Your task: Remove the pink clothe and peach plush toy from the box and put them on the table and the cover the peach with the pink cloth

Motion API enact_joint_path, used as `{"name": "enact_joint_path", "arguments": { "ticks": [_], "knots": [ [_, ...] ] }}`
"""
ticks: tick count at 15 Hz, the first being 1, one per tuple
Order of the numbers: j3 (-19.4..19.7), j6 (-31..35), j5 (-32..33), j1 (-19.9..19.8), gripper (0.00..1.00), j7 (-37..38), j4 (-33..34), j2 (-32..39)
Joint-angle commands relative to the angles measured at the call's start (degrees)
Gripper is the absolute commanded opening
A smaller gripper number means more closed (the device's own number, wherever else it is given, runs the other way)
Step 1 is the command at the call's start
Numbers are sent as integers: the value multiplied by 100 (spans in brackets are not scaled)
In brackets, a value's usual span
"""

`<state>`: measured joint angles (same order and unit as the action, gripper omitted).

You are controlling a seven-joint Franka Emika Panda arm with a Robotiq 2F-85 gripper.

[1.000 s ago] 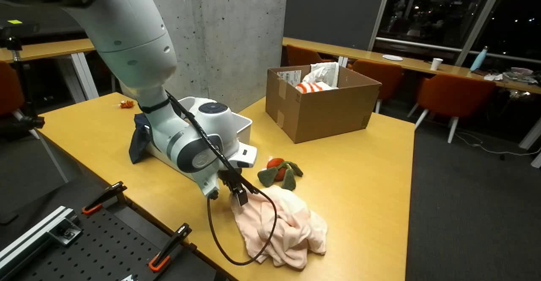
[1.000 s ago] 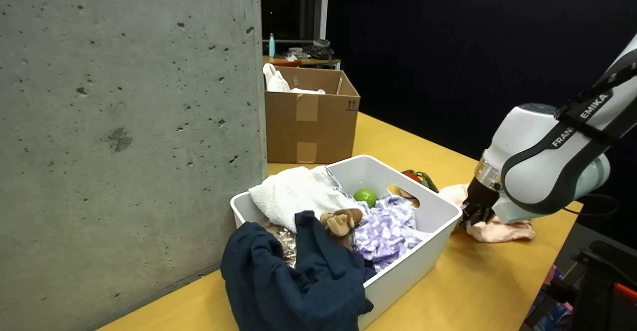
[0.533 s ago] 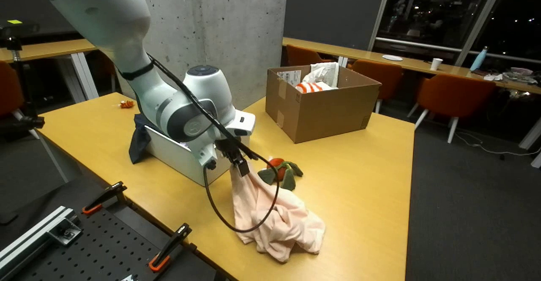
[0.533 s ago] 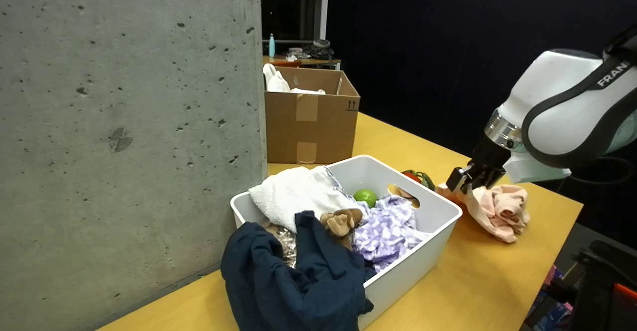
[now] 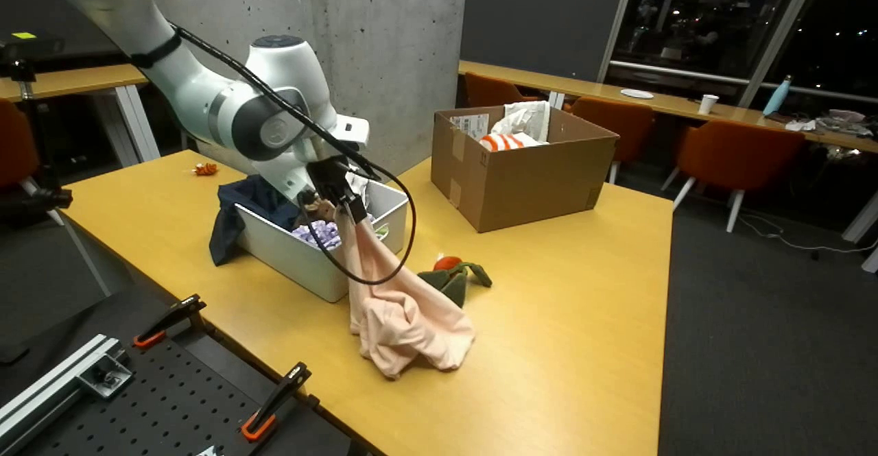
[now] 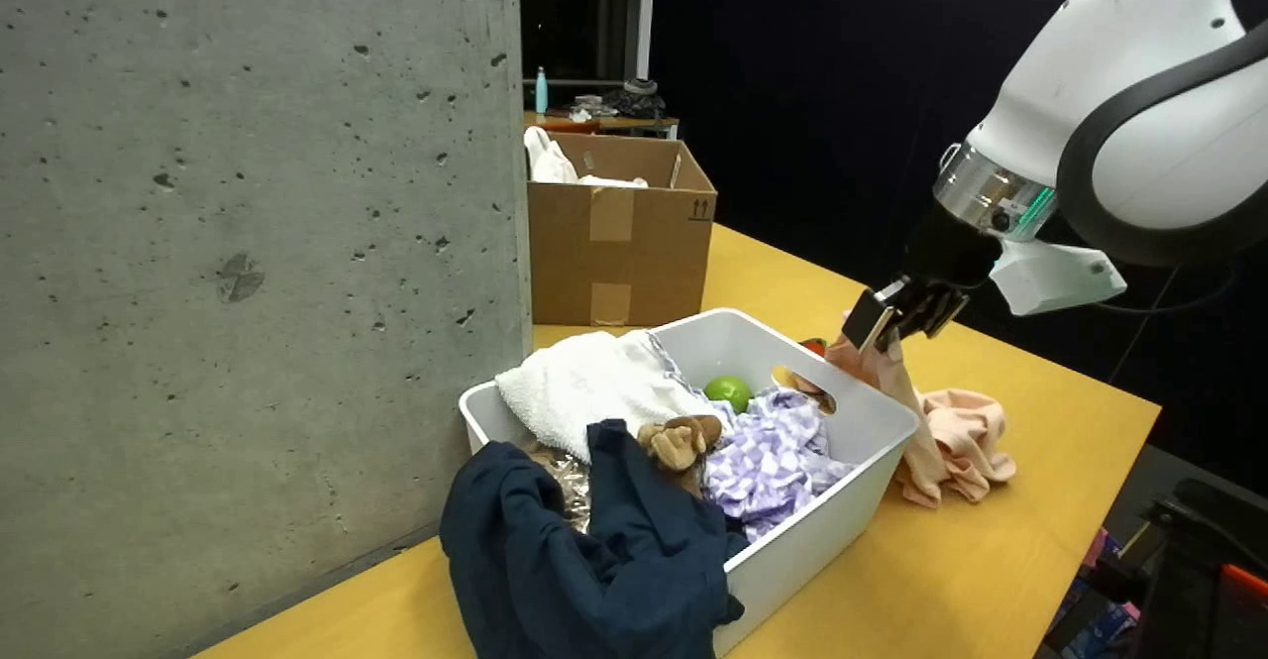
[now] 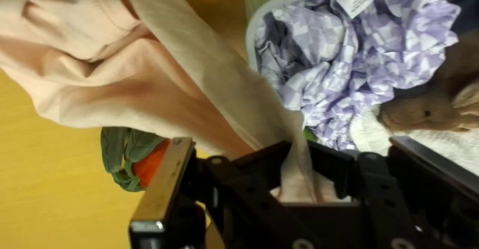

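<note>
The pink cloth (image 5: 405, 322) hangs from my gripper (image 5: 348, 210), its lower part bunched on the table. The gripper is raised beside and higher than the white box (image 5: 291, 257). In the wrist view the fingers (image 7: 299, 146) are shut on a pinched fold of the cloth (image 7: 123, 91). The cloth also shows in an exterior view (image 6: 966, 436), beyond the box. The peach plush toy, red with green leaves (image 5: 449, 264), lies on the table behind the cloth, partly covered from view. It shows in the wrist view (image 7: 151, 163) left of the gripper.
The white box holds a purple checked cloth (image 6: 768, 461), a white towel (image 6: 594, 386), a brown plush (image 6: 679, 441) and a green lime (image 6: 728, 393). A navy cloth (image 6: 594, 570) drapes over its end. A cardboard box (image 5: 542, 188) stands at the back. Clamps (image 5: 274, 401) grip the table edge.
My gripper has risen from the table toward the white box, shut on the cloth throughout. The cloth is lifted into a hanging fold and its bunched part has dragged along toward the box.
</note>
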<state>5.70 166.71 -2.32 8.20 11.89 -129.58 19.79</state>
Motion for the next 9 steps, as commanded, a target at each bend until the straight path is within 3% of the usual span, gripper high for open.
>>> {"name": "enact_joint_path", "arguments": {
  "ticks": [1,4,9],
  "knots": [
    [-82,-432,222,57,0,54,-207,-762],
    [-225,-838,278,-13,0,28,33,-1089],
    [-418,-1630,-251,-448,0,-475,874,-1073]
  ]
}}
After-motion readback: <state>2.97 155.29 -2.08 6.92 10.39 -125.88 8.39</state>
